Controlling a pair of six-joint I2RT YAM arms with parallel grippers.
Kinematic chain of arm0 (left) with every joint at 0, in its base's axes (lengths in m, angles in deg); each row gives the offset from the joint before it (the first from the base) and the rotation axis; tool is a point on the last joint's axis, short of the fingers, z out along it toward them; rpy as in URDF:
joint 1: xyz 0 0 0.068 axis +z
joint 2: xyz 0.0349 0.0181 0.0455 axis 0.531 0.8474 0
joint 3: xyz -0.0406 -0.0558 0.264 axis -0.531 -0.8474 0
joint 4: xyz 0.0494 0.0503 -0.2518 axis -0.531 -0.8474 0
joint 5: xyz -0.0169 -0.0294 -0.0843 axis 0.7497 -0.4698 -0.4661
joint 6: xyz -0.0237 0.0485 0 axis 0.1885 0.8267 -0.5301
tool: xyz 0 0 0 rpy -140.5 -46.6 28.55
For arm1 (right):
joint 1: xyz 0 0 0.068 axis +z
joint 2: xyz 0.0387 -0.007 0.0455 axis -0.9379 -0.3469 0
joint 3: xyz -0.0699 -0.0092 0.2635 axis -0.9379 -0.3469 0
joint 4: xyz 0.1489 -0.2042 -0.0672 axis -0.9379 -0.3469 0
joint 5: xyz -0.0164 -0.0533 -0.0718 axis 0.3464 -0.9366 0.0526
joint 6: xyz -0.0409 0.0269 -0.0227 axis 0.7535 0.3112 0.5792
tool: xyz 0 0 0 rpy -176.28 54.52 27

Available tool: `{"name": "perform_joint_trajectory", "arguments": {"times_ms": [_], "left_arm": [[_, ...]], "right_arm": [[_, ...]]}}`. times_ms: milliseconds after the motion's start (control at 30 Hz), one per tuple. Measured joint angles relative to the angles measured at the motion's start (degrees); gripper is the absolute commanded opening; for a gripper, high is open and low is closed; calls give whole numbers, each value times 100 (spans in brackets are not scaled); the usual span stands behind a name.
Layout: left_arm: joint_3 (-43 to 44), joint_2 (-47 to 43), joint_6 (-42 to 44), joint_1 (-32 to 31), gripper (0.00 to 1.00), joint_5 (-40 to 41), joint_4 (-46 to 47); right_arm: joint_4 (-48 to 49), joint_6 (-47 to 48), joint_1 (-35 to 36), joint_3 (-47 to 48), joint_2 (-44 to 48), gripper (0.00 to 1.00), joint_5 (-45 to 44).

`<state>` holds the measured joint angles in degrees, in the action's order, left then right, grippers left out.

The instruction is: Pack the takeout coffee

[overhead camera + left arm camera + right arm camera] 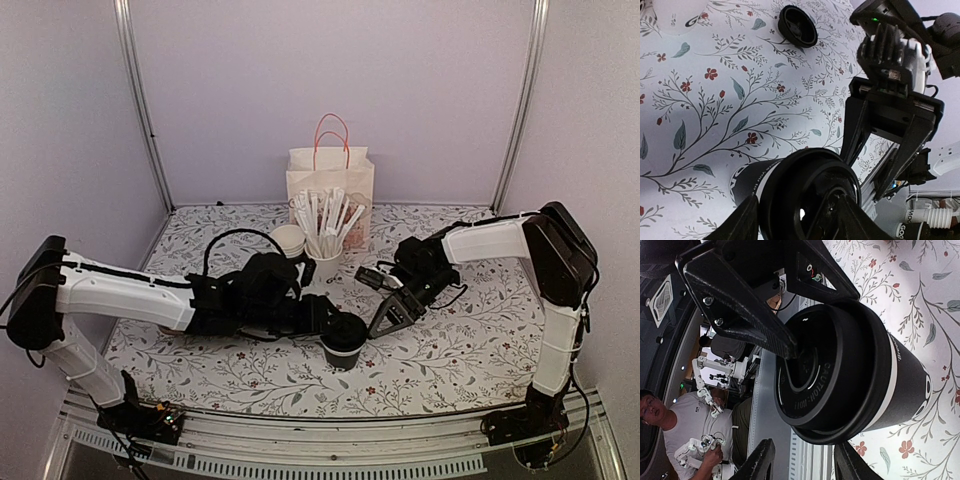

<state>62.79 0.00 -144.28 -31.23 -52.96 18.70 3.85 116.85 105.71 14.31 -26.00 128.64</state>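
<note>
Partly open, the right claw (388, 316) is hanging just beside the takeout coffee (343, 342), which is standing upright and lidded on the floral tablecloth (470, 350). The left claw (322, 314) is touching its lid (810, 370); whether it is clamping cannot be told. Pale lilac walls (430, 90) are rising on three sides.

Floral tbl (480, 350), bag (330, 185), stick cup (325, 268), cup stack (288, 240), lidded coffee (343, 345)

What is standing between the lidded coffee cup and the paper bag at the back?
A white cup of wrapped sticks stands between the coffee cup and the paper bag; the top view shows it.
</note>
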Motion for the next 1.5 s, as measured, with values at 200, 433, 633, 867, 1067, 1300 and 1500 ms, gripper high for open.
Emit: {"name": "perform_joint_trajectory", "arguments": {"times_ms": [200,433,633,867,1067,1300,1500], "left_arm": [[28,44,22,-7,55,17,-31],[26,39,22,-39,55,9,-199],[13,26,20,-55,55,2,-251],[13,28,22,-57,55,2,-245],[13,74,22,-55,50,11,-227],[-83,107,-2,-50,50,28,2],[-192,170,-55,-48,49,9,297]], "right_arm": [[61,-140,0,0,0,43,-50],[173,-374,0,44,-48,44,-227],[166,-483,0,254,-170,47,-280],[164,-649,0,468,-321,46,-284],[192,-898,0,463,-380,43,-352],[284,-1340,-13,328,-404,38,-426],[367,-1698,-44,173,-393,36,-428]]}}
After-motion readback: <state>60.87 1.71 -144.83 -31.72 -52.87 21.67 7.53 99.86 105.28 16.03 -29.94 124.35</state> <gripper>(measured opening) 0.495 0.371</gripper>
